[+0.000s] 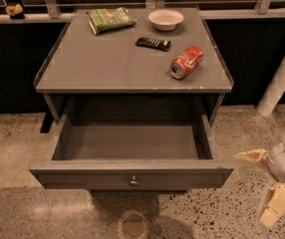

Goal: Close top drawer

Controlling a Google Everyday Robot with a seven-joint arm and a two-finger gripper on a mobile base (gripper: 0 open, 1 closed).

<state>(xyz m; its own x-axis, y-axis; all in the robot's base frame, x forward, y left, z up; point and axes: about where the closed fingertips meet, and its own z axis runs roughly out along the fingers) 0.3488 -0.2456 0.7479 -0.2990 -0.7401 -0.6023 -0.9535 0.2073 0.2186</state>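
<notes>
The top drawer (pixel 132 148) of the grey cabinet stands pulled far out toward me, and its inside is empty. Its flat front panel (pixel 82 178) carries one small round metal knob (pixel 133 181) at the centre. My gripper (pixel 263 183) is low at the right edge of the view, to the right of the drawer's front right corner and apart from it. Its two cream fingertips (pixel 248 156) are spread apart with nothing between them. The lower drawers are hidden under the open one.
On the cabinet top (pixel 107 63) lie a red soda can (pixel 186 62) on its side, a dark snack bar (pixel 153 43), a white bowl (pixel 166 19) and a green chip bag (pixel 110 19). A white post (pixel 279 78) stands at the right. The floor (pixel 13 143) is speckled stone.
</notes>
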